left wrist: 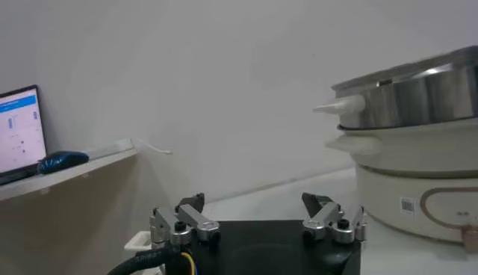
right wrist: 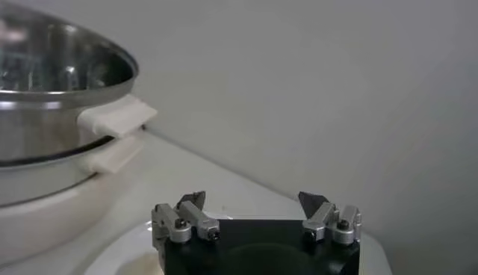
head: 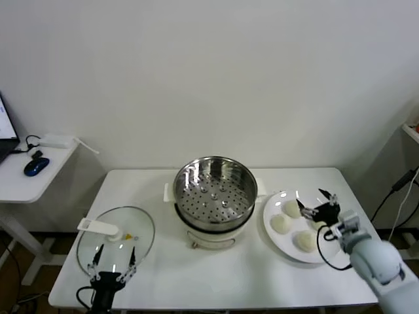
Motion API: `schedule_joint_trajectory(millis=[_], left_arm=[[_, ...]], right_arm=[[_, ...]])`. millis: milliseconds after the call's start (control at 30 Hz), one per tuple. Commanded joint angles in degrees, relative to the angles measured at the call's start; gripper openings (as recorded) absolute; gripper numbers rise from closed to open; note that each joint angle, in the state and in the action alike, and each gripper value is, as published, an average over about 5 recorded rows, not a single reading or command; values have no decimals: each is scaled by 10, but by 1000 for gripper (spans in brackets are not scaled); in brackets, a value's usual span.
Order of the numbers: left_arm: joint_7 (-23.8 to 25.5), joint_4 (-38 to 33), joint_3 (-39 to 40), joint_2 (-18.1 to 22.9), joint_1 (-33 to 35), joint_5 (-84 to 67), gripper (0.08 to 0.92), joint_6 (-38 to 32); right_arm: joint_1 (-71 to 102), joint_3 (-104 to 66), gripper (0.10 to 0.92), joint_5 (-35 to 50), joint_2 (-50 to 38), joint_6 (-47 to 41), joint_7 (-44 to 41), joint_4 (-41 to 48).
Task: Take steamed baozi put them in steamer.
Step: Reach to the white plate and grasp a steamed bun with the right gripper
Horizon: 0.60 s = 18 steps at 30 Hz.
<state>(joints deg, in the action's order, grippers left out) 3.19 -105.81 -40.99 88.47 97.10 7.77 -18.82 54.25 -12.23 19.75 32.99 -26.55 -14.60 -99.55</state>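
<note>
Baozi [head: 282,224], smooth pale domes on white plate [head: 273,237], steamer [head: 215,191] alongside.

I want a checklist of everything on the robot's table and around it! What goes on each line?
Surface: white table, steamer in the middle.
Job's things: steamer is uncovered with no buns inside; three baozi show on the white plate beside it, a fourth partly hidden by the gripper.
Clutter: glass lid lying flat on the table's left.
Grippers: right gripper open, over the plate's far edge; left gripper open, at the lid's near edge.
Cables: black cable looping by the right wrist.
Surroundings: white wall; side desk with blue mouse and a laptop.
</note>
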Motion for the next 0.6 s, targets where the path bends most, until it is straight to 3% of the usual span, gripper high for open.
schedule_joint_trajectory(millis=[33,167,333,600], left_arm=[[-1,7,5,-1,0,9,823,-7],[0,11,9,-2,-4,11,823,-8],[1,14,11,-5,-5,12,823,-9],[2,14,8,-8,-1,9,823,-14]], right_arm=[[-189,167,823,-38,-158,-83,-167,48],[-375,369,823,-89,-178,-3,-289,116],[-693,690,823,-109,-121,94,-405,204],[-946,1019,823,-80,14,162,-468,266]])
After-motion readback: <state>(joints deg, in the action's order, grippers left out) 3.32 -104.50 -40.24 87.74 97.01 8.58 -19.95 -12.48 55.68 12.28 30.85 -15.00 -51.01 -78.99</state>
